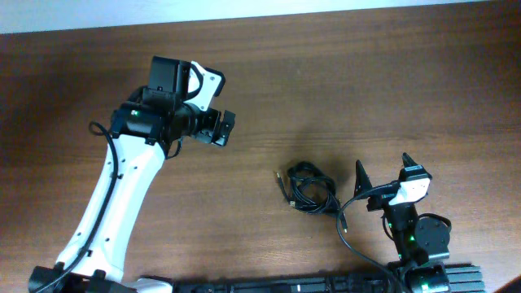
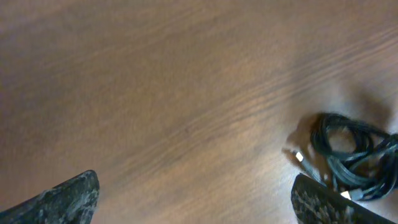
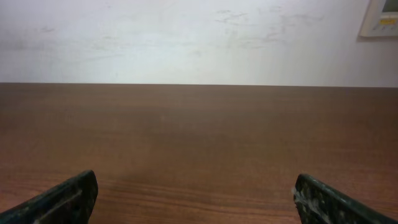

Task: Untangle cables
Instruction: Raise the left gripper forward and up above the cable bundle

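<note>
Closest to the overhead camera was my left arm point(image 1: 122, 187), high over the left part of the table point(image 1: 342, 73). My left gripper point(image 1: 221, 129) hung above the bare wood with its fingers apart and nothing between them. The cables point(image 1: 309, 188) lay on the table as one small black tangled bundle, to the right of that gripper and well apart from it, with one plug end point(image 1: 279, 177) pointing out on the left side. My right gripper point(image 1: 385, 169) was at the near right, near the bundle but not touching it. Its fingers were also wide apart and held nothing, and it faced the far white wall point(image 3: 186, 37).
</note>
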You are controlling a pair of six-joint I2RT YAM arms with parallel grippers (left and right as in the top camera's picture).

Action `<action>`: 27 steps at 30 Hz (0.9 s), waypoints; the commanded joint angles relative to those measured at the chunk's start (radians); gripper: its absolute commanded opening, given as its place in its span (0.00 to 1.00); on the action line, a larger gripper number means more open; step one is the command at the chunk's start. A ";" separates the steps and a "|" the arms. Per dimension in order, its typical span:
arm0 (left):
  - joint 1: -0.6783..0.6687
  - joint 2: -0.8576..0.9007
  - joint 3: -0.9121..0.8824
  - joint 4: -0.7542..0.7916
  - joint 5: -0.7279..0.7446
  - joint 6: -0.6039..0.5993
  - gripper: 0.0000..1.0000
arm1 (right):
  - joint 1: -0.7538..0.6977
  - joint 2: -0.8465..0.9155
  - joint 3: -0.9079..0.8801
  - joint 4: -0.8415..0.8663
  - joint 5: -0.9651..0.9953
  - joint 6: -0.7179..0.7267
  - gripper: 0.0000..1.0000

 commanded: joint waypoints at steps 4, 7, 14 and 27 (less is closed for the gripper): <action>-0.003 0.010 0.019 0.072 0.045 0.009 0.99 | 0.007 -0.005 -0.005 -0.005 -0.002 -0.007 1.00; -0.003 0.010 0.019 0.100 0.043 0.009 0.99 | 0.007 -0.005 -0.005 -0.005 -0.002 -0.007 1.00; -0.003 0.010 0.019 0.137 0.042 0.009 0.99 | 0.007 -0.005 -0.005 -0.004 -0.002 -0.007 1.00; -0.003 0.010 0.019 0.136 0.043 0.009 0.99 | 0.007 -0.005 -0.005 -0.004 -0.002 -0.007 1.00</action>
